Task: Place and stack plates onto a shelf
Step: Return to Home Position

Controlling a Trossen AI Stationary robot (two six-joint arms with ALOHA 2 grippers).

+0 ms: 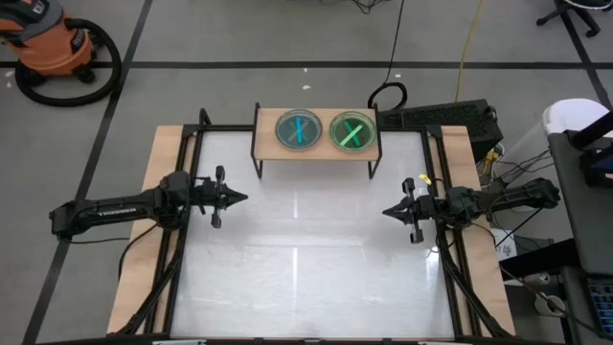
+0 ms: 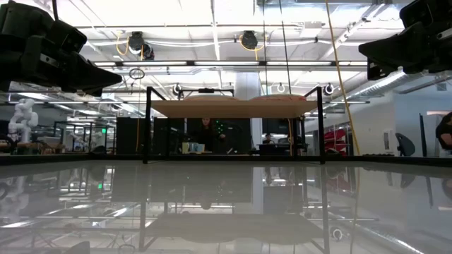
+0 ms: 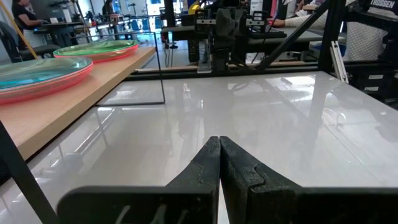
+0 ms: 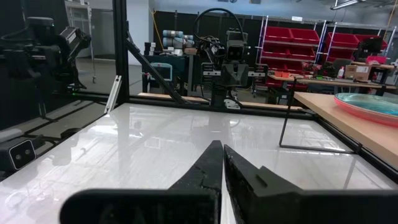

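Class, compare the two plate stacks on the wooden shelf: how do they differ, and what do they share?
The left stack is topped by a blue plate, the right stack by a green one. The left stack sits nearer the left gripper, the right stack nearer the right gripper. Both lie flat on the shelf, round and equal in width.
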